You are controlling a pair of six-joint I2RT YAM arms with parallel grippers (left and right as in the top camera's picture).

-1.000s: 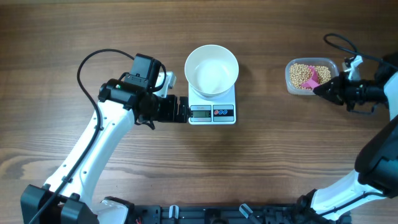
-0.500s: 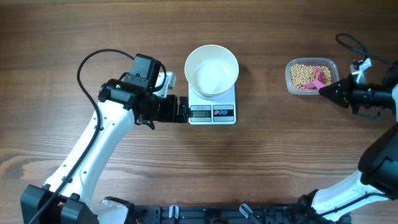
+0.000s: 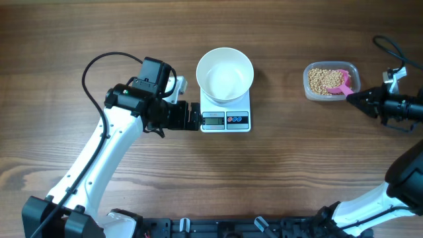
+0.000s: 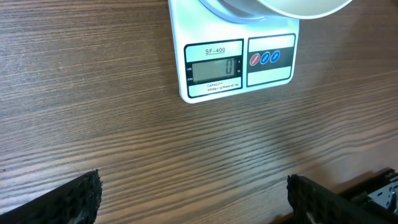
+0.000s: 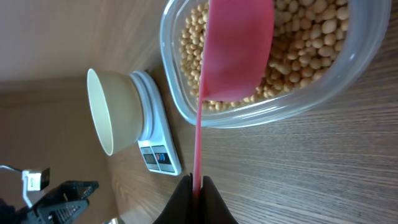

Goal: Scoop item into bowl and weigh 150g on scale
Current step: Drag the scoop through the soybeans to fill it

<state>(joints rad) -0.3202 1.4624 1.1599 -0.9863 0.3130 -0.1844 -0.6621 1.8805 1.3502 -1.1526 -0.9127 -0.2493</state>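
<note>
Beans (image 5: 305,43) are sitting in the tub (image 5: 292,99) ahead of the right gripper (image 5: 196,185), which is pinching the scoop (image 5: 239,50) by its handle while backing away. The left gripper (image 4: 193,196) is waiting spread before the scale (image 4: 186,25), its bowl (image 3: 225,74) empty.

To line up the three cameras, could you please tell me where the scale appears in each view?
Overhead: scale at the centre of the picture.
Left wrist: scale at top centre, display facing the camera.
Right wrist: scale left of centre, left of the pink scoop.
Shared landmark: the white bowl on the scale.
</note>
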